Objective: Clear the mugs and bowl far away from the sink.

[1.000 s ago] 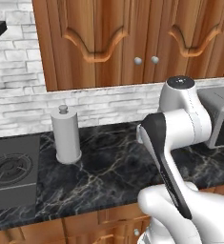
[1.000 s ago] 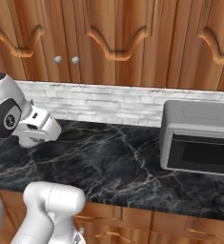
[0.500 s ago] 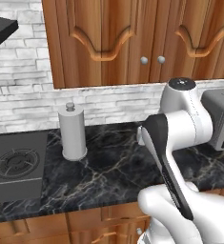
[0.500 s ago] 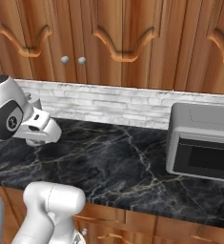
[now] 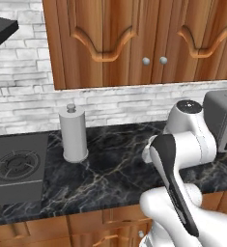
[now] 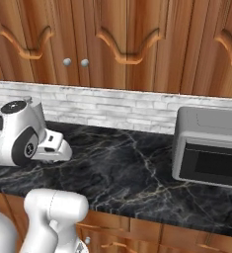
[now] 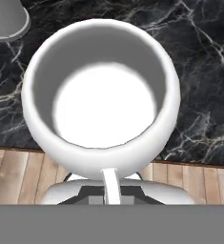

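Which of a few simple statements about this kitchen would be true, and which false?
1. The claw is shut on a white mug. True.
2. The mug is full of coffee. False: it is empty.
3. The countertop is black marble with pale veins. True.
4. The paper towel roll lies on its side. False: it stands upright beside the stove.
5. The cabinet doors above the counter are painted white. False: they are brown wood.
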